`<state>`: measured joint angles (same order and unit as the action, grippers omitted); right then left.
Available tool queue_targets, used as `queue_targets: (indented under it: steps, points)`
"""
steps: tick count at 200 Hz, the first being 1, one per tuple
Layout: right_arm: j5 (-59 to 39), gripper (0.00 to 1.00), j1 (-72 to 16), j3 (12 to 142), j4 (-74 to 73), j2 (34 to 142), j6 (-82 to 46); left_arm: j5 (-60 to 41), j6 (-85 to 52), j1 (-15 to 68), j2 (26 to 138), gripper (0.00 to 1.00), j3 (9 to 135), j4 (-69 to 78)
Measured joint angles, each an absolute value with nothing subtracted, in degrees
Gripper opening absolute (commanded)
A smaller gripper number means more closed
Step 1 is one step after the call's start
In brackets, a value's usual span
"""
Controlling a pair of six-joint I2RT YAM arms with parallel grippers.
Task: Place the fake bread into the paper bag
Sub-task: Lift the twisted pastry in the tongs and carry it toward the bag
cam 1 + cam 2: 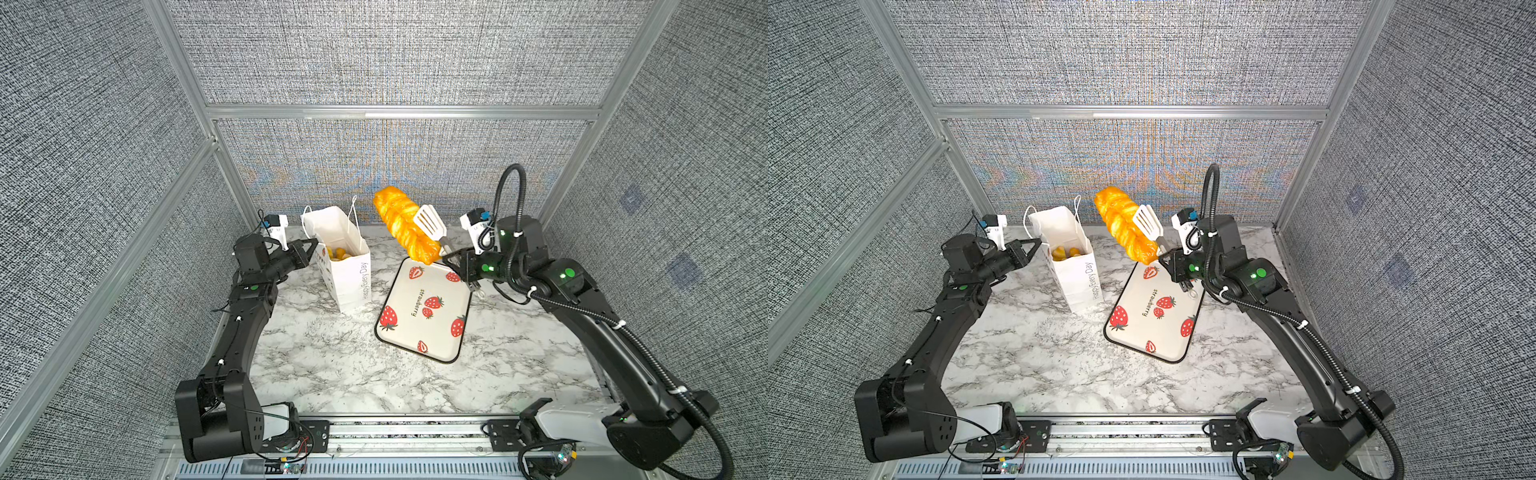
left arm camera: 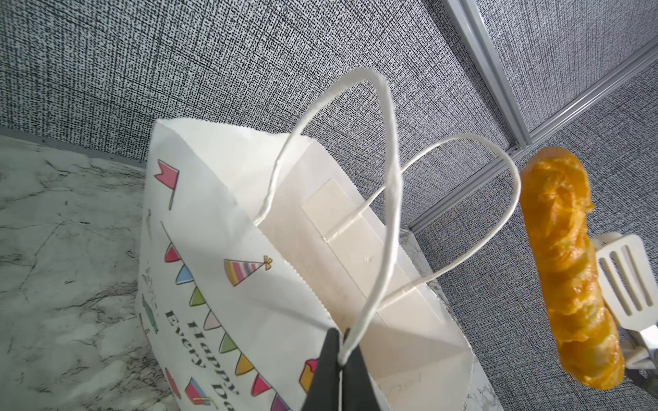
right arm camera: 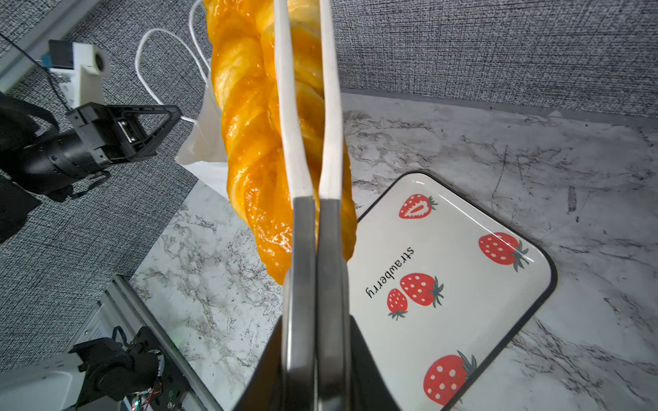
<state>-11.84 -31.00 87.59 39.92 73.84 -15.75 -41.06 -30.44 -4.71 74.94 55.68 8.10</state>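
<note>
Perhaps two pastries (image 1: 1059, 252) in one bag (image 1: 1077, 282).

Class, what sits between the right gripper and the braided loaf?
The tongs: the right gripper squeezes their handles, their blades pinch the loaf; right wrist view.

We are pinching the near cord handle (image 2: 391, 142) of the paper bag (image 2: 220, 284) between the closed fingers of our left gripper (image 2: 341, 350), right at the bag's near rim. The bag is standing open on the marble tabletop (image 2: 64, 249), showing us its bunting, party-hat print and "Happy Every Day" lettering. The far handle (image 2: 473, 138) is arching above the far rim. Beyond that far rim, clear of the bag, the braided loaf (image 2: 566, 270) is hanging in the air, and white slotted tongs (image 2: 626, 281) are clasping it. Something faint, perhaps pencil writing, is showing on the bag's inner wall.
</note>
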Motion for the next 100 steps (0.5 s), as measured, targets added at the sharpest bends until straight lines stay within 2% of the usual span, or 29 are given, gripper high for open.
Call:
queue_targets:
  steps: [100]
  points:
    - [-10.79,0.17,-40.69,103.79,39.07,86.13,-15.68,-41.06,-30.44,-4.71,74.87,0.03,55.68,8.1]
